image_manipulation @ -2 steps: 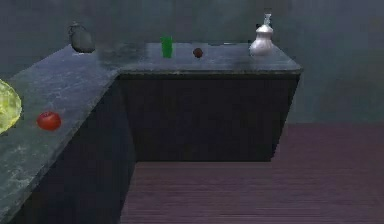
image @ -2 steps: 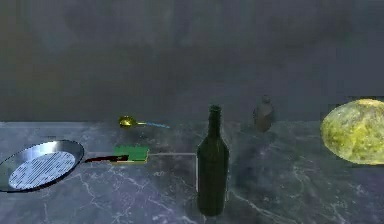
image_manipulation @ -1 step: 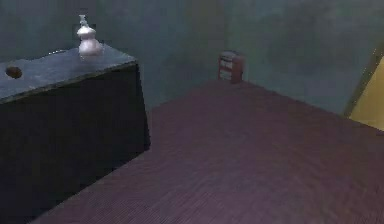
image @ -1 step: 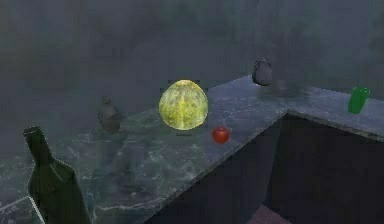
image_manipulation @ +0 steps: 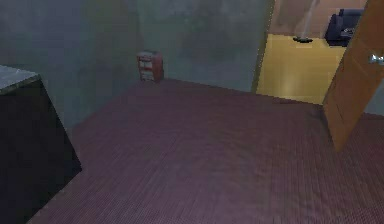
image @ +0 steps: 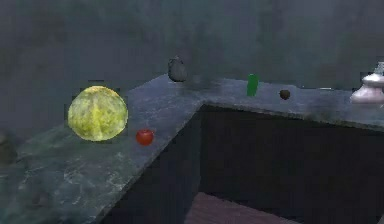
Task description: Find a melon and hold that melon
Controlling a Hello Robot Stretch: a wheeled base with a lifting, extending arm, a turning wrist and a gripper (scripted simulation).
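Asker: Countertop at the near edge, what is it like?

Watcher: Dark green and marbled. The countertop (image: 60, 185) is L-shaped: it runs from the forward view's lower left back to a corner by the grey wall, then off to the right. Dark cabinet fronts (image: 260, 150) stand under it. In the arm side view a purplish-red floor (image_manipulation: 200, 150) spreads to a grey wall. An orange door (image_manipulation: 355, 95) stands ajar on that view's right, with a yellow-floored room beyond.

Asker: Where is the melon?

Watcher: The yellow-green melon (image: 97, 113) sits on the counter's near arm, left of the forward view's middle. Bare marble lies between it and the near edge.

Asker: What else is around it?

Watcher: By size: a pale kettle-like vessel (image: 370, 90) at the forward view's right edge. A dark round pot (image: 177, 70) at the counter's corner, well behind the melon. A green bottle shape (image: 253, 85) and a small dark lump (image: 285, 94) on the far arm. A small red round thing (image: 145, 136) lies just right of the melon, apart from it, near the counter's front edge. In the arm side view a red-and-white box (image_manipulation: 149, 67) stands at the foot of the wall.

Asker: Which way does the melon point?

Watcher: I cannot tell. It looks nearly round, with no clear long axis and no stem end to make out.

Asker: And the gripper?

Watcher: Its state cannot be told.
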